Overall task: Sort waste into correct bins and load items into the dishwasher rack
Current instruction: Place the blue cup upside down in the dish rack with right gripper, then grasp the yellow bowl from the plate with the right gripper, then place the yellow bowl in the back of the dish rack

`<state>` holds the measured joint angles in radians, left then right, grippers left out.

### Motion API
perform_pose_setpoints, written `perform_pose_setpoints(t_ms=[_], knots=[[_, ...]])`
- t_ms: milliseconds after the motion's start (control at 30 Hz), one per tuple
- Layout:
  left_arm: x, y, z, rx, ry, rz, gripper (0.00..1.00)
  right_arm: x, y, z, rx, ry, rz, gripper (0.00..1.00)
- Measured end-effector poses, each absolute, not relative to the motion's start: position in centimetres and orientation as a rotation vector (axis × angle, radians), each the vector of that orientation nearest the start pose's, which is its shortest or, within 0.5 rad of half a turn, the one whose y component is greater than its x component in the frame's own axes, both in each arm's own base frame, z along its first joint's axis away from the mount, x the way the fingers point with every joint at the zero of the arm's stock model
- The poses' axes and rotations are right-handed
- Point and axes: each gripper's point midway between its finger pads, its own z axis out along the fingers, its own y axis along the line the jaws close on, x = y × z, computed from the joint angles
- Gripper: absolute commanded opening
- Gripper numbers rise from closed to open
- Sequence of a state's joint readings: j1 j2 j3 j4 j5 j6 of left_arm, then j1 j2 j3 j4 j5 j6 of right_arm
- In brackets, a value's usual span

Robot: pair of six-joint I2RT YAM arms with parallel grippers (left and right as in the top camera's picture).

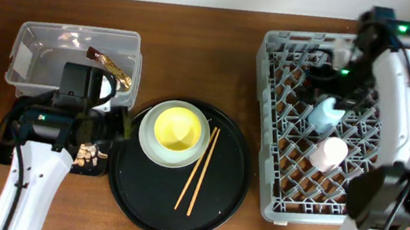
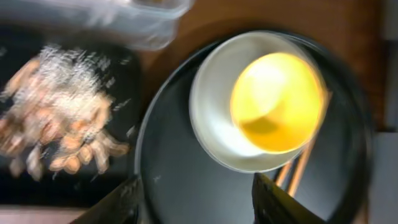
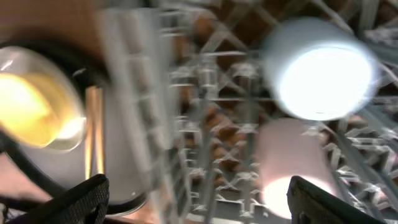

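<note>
As left and right jaws gape wide, neither grips anything.

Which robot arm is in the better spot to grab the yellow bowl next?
Left. The left gripper is open right beside the yellow bowl on the plate, while the right gripper is away over the dishwasher rack.
</note>
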<state>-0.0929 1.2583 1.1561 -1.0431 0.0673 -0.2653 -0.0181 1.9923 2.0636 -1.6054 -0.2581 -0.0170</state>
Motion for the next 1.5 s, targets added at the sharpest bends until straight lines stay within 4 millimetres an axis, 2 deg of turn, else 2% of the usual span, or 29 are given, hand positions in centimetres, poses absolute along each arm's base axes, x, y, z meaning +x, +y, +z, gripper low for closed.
perform_pose_setpoints(t_ms=[33,67,233,300,367,500,567,633,667,733,767,900,1033,1200,1333,1500], knots=[[28.3,-2.9,17.3,-0.28,2.734,-0.132,0.61,37.2,6.8,20.3,-0.15,3.046,0.41,0.92],[28.0,-2.1,17.2,-0.343,2.737,-0.077,0.65,36.7,8.9,20.8,-0.242,3.032,0.421,0.92],[27.9,-0.5,17.2,-0.469,2.71,0.03,0.67,34.8,18.3,19.9,-0.586,2.974,0.458,0.92],[27.9,-0.3,17.2,-0.478,2.707,0.043,0.68,34.5,20.6,18.9,-0.621,2.965,0.467,0.9],[27.8,0.5,17.2,-0.534,2.698,0.051,0.73,33.7,23.7,16.8,-0.645,2.963,0.483,0.83],[26.8,4.5,16.9,-0.753,2.675,0.098,0.78,32.7,28.3,12.4,-0.649,2.937,0.518,0.72],[26.3,5.2,16.8,-0.798,2.677,0.11,0.8,32.0,29.0,10.1,-0.606,2.958,0.497,0.68],[26.1,5.5,16.8,-0.816,2.678,0.115,0.8,31.5,28.9,8.1,-0.542,2.983,0.458,0.63],[26.2,5.6,16.8,-0.819,2.676,0.115,0.8,31.3,28.6,6.8,-0.504,2.997,0.437,0.54],[26.1,5.6,16.8,-0.819,2.677,0.115,0.8,31.4,28.4,5.6,-0.457,2.993,0.427,0.41],[26.2,5.6,16.8,-0.819,2.676,0.115,0.8,31.3,28.1,4.9,-0.425,3.0,0.416,0.39],[26.1,5.6,16.8,-0.819,2.676,0.114,0.8,32.0,28.4,4.6,-0.384,2.974,0.427,0.26],[26.2,5.5,16.8,-0.818,2.678,0.105,0.8,32.3,28.5,4.7,-0.272,2.981,0.434,0.17],[26.2,5.5,16.7,-0.818,2.678,0.103,0.8,32.5,28.3,4.6,-0.175,2.988,0.418,0.15],[26.2,5.5,16.7,-0.818,2.678,0.103,0.8,32.4,28.1,3.8,-0.128,3.011,0.403,0.04],[26.2,5.5,16.7,-0.818,2.678,0.103,0.8,32.7,28.1,3.5,-0.108,3.009,0.407,0.04]])
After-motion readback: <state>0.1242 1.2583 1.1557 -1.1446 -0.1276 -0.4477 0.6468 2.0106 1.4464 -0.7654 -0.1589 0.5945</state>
